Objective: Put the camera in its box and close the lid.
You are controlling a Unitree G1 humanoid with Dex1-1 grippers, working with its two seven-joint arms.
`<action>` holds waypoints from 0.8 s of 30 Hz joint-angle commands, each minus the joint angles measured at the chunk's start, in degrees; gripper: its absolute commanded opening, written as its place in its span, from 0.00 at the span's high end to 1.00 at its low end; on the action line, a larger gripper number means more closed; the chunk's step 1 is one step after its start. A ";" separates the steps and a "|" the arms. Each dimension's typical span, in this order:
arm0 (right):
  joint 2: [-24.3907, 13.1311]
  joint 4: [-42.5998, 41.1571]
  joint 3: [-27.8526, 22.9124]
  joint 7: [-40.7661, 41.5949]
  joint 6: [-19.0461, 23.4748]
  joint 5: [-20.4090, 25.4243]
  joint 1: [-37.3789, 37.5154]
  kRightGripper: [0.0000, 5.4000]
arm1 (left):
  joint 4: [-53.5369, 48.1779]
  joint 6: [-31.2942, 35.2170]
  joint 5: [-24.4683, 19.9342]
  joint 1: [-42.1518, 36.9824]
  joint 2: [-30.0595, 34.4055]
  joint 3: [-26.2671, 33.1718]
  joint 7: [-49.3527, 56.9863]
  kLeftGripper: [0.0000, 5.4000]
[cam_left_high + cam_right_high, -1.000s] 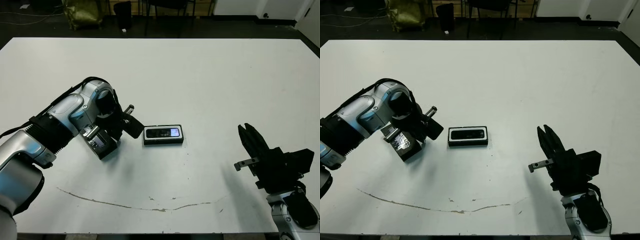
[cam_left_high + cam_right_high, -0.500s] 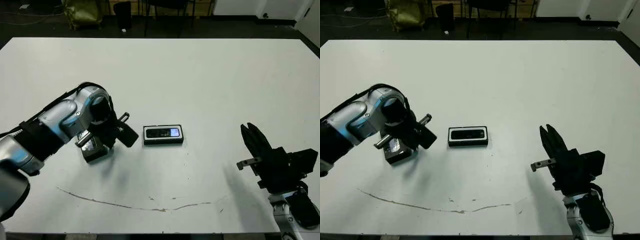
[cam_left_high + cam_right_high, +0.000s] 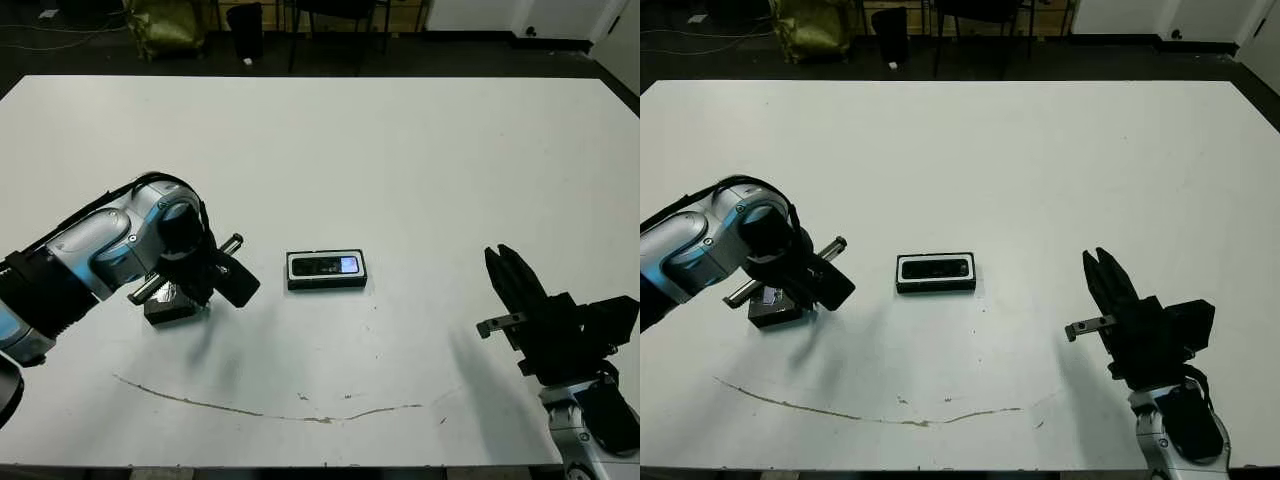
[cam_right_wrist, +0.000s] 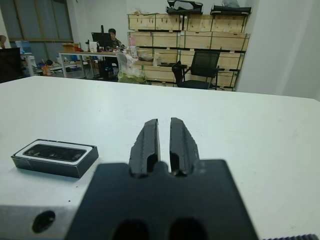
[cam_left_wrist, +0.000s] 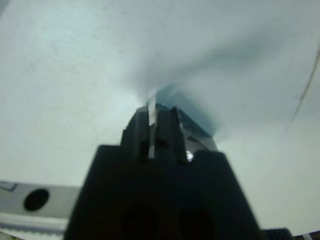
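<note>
— Looking past the left gripper (image 3: 178, 300): what is under it?

— Its jaws point down at a flat black piece, probably the lid (image 3: 774, 305), and appear closed on it, though the wrist view is blurred.

— And the camera (image 3: 326, 266)?

— It lies in the box (image 3: 327, 284) on the table (image 3: 400, 150), well to the left of the tips of the right gripper (image 4: 164, 136), whose jaws are together and empty.

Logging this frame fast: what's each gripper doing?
Left gripper: shut on the lid, low at the table.
Right gripper: shut, empty, away from the box.
</note>
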 commanded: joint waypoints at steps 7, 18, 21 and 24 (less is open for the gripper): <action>-0.48 0.83 -0.47 0.22 0.30 0.09 0.54 1.00 | 0.64 -0.13 0.77 2.12 3.08 -0.98 -0.27 1.00; -0.14 2.74 -0.47 1.18 -2.33 0.46 0.39 1.00 | 3.36 -2.52 2.56 3.03 4.38 -1.19 -0.27 1.00; -0.60 2.68 -0.37 1.06 -1.81 0.37 0.53 1.00 | 3.42 -3.82 3.19 3.90 4.81 -0.36 -0.27 1.00; -0.69 2.47 -0.30 0.83 -1.65 0.25 0.63 1.00 | 2.83 -4.58 3.77 4.48 5.58 0.05 -0.27 1.00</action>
